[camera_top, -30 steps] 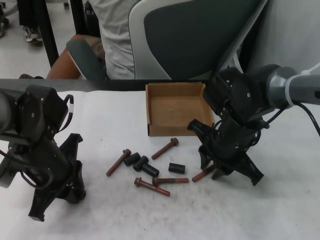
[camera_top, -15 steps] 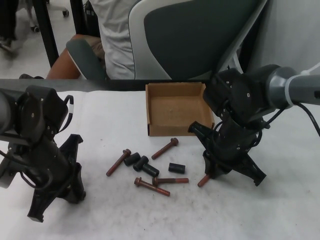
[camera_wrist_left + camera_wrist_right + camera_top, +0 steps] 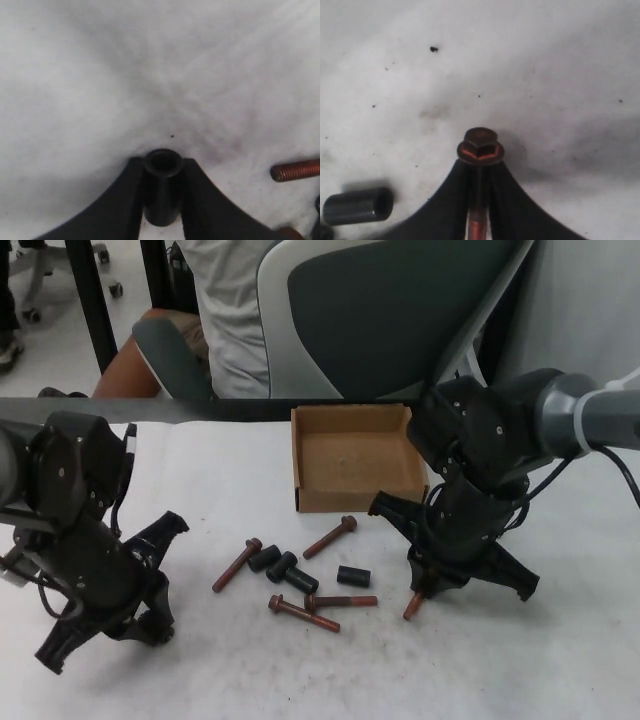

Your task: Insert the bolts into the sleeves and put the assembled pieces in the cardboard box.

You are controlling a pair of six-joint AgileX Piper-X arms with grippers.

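High view: box (image 3: 350, 501) at bench (image 3: 250, 672) rear

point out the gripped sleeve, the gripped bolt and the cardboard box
gripped sleeve (image 3: 161, 200), left wrist view, side wall
gripped bolt (image 3: 481, 145), right wrist view, hex head
cardboard box (image 3: 345, 500), high view, front wall

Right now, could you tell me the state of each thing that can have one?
left gripper: shut on a sleeve
sleeve: gripped, bore empty
right gripper: shut on a bolt
bolt: gripped by its shank, not yet in a sleeve
cardboard box: open, nothing inside
loose bolts: lying flat
loose sleeves: lying on their sides
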